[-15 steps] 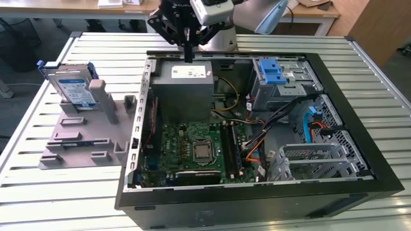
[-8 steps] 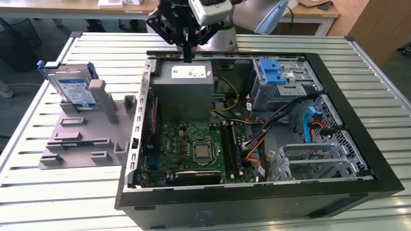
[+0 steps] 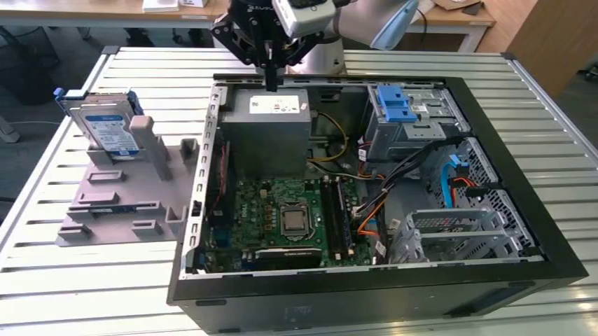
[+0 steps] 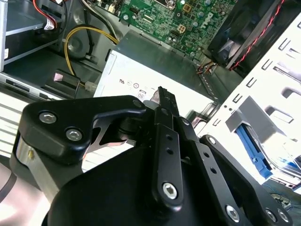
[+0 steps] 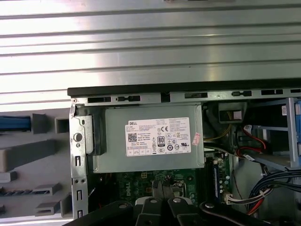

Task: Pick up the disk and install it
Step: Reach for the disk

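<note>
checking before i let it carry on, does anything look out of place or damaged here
Nothing stands out. The disk stands upright in the grey holder on the exterior view's left, outside the open computer case. The gripper hangs empty over the power supply.

single robot arm (image 3: 379, 21), pale grey, entering at the upper edge of the exterior view and reaching toward that view's left at the wrist. a light-coloured camera housing (image 3: 304, 14) rides on the wrist above the black gripper (image 3: 272, 80), which points straight down. its two fingers (image 3: 272, 68) are pressed together into one narrow blade, with nothing held between them. in the second wrist view the gripper (image 4: 162, 96) is seen from behind: bolted black linkage bars (image 4: 75, 125) spread to either side and converge on the closed tips. in the first wrist view the gripper (image 5: 162, 188) shows the same meeting of tips.
</note>
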### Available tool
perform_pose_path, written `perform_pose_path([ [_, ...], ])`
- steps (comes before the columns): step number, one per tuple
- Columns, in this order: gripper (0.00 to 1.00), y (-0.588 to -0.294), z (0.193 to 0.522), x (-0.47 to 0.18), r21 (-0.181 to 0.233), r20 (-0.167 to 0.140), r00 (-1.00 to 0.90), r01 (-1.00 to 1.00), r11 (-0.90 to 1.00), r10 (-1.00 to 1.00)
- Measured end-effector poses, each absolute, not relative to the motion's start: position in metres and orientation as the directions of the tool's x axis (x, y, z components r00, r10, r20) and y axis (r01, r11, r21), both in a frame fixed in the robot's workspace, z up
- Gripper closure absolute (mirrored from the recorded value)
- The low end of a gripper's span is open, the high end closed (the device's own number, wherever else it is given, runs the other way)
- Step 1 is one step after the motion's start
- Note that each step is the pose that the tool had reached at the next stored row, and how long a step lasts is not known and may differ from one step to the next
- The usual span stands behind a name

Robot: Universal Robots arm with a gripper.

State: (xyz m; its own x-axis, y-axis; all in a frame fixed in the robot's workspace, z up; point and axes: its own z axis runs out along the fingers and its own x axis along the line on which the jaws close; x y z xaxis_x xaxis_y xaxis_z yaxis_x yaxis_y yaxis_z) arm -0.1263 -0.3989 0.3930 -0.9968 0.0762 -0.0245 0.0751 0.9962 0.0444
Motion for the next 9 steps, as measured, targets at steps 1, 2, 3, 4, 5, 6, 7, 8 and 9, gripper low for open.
perform_pose_path([
  [1, 0.89, -0.3989, 0.3930, -0.1264, 0.044, -0.024, -0.997, 0.075, 0.996, 0.076],
  [2, 0.89, -0.3989, 0.3930, -0.1266, 0.044, -0.024, -0.997, 0.075, 0.996, 0.076],
  [3, 0.89, -0.3989, 0.3930, -0.1269, 0.044, -0.024, -0.997, 0.075, 0.996, 0.076],
  [4, 0.89, -0.3989, 0.3930, -0.1272, 0.044, -0.024, -0.997, 0.075, 0.996, 0.076],
  [5, 0.89, -0.3990, 0.3930, -0.1277, 0.044, -0.024, -0.997, 0.075, 0.996, 0.076],
  [6, 0.89, -0.3990, 0.3929, -0.1284, 0.044, -0.024, -0.997, 0.075, 0.996, 0.076],
  [7, 0.89, -0.3989, 0.3929, -0.1292, 0.044, -0.024, -0.997, 0.075, 0.996, 0.076],
  [8, 0.89, -0.3989, 0.3929, -0.1300, 0.044, -0.024, -0.997, 0.075, 0.996, 0.076],
  [9, 0.89, -0.3988, 0.3929, -0.1307, 0.044, -0.024, -0.997, 0.075, 0.996, 0.076],
])
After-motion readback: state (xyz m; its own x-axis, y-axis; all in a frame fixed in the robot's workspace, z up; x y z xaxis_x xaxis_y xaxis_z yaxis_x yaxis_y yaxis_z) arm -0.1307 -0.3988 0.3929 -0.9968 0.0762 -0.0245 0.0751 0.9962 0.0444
